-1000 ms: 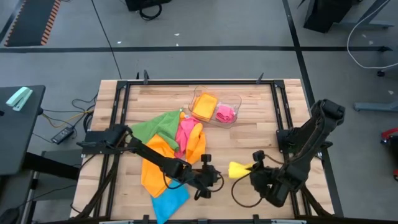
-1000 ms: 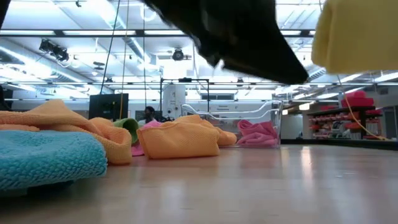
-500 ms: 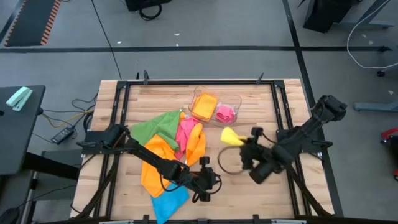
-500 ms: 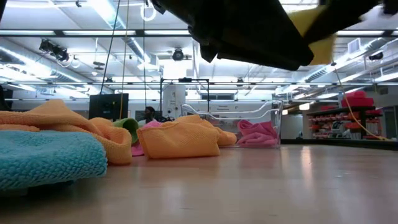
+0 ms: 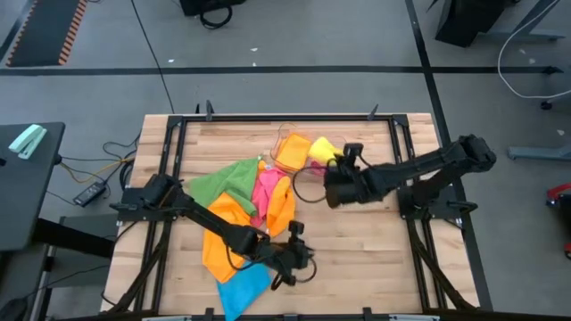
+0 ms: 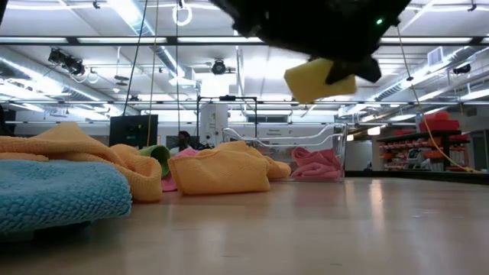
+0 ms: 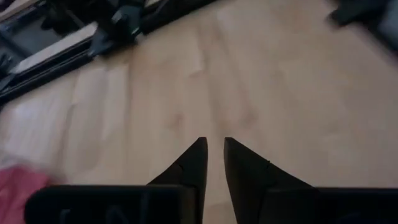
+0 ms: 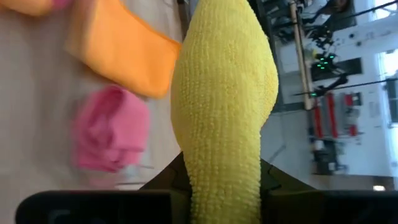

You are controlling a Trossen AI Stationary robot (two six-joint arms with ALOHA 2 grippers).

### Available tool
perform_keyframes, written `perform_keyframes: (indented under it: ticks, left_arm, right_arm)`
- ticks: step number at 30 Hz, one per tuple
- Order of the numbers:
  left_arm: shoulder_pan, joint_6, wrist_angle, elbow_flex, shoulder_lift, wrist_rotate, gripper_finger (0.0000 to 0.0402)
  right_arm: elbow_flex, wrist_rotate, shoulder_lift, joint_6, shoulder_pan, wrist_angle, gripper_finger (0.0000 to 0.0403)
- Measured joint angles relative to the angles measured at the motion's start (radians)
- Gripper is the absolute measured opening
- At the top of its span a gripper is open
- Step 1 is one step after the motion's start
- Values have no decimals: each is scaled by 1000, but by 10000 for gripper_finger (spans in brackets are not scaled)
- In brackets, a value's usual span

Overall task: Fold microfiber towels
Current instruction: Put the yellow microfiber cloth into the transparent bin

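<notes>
From above, my right claw [image 5: 332, 163] grips the yellow towel [image 5: 320, 149] over the clear tray [image 5: 340, 142]; my wrist view shows folded orange [image 8: 121, 46] and pink [image 8: 112, 137] towels inside. My left claw [image 7: 212, 149] is nearly clenched, empty.

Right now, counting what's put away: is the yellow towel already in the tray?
No, the right gripper holds the yellow towel in the air above the tray.

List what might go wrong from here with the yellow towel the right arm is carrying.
1. The right end effector holds the folded yellow towel above the clear tray by one end; most of it sticks out free, so it may unfold when let go.
2. The tray already holds an orange towel and a pink towel, so the yellow one may land on the rim.
</notes>
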Motion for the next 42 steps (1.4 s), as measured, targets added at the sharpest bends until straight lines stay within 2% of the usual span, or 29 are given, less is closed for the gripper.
perform_keyframes:
  ticks: [3, 6, 14, 19, 25, 28, 33, 42]
  left_arm:
    - [28, 3, -55, 0, -6, -5, 53]
    - [40, 5, -149, -1, -22, -4, 44]
    - [26, -28, -427, -16, -114, 0, 14]
    - [26, -58, -420, -155, -197, 2, 9]
    - [27, -84, -313, -350, -335, -12, 22]
    - [38, -83, -235, -432, -407, -7, 16]
    - [44, -100, -198, -542, -542, -10, 7]
    - [44, -116, -107, -691, -738, -10, 29]
  right_arm:
    - [0, -9, 0, -161, -75, 72, 79]
    - [0, -68, 0, -300, -144, 155, 79]
    - [0, -263, 19, -481, -290, 409, 79]
    - [1, -360, 58, -538, -332, 551, 79]
    - [0, -367, 171, -645, -365, 689, 79]
    - [0, -365, 232, -700, -380, 775, 79]
    - [1, -355, 318, -767, -395, 906, 78]
    - [0, -353, 416, -800, -409, 960, 78]
